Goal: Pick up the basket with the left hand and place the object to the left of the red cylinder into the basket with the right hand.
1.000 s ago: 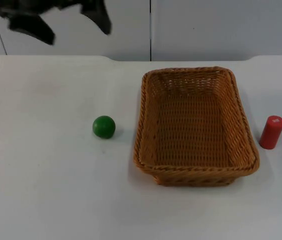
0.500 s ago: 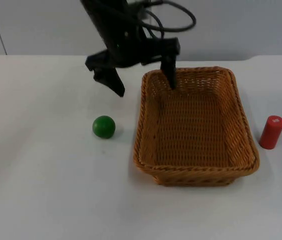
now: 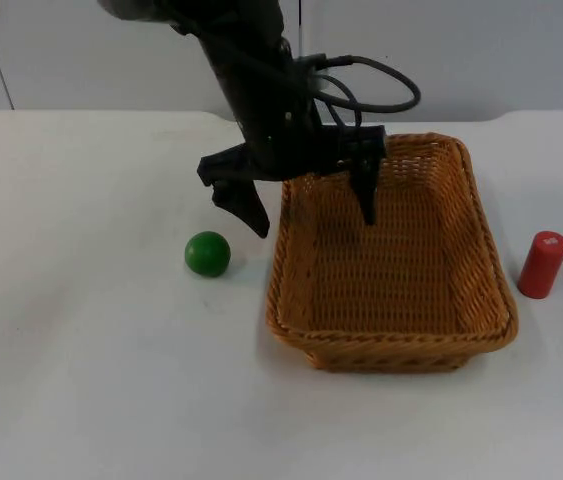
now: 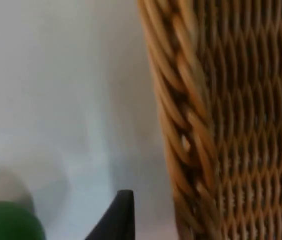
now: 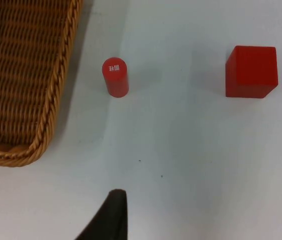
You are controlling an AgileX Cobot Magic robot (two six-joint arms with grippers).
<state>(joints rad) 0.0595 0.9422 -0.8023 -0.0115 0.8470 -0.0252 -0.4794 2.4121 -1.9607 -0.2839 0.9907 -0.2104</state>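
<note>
Top view: left gripper [image 3: 309,205] hangs wide open, empty, astride the basket [image 3: 391,330] rim at frame centre; ball [image 3: 207,254] lies left. Better to lower squarely, then pinch the rim firmly.

A white tabletop [image 3: 81,350] runs back to a grey partition wall [image 3: 461,50], which is smooth and split by a thin dark vertical seam near its middle. A red cube [image 5: 251,71] sits flat on the tabletop, one plain face turned upward, casting a soft shadow. Near it, two tiny dark specks mark the white surface.
</note>
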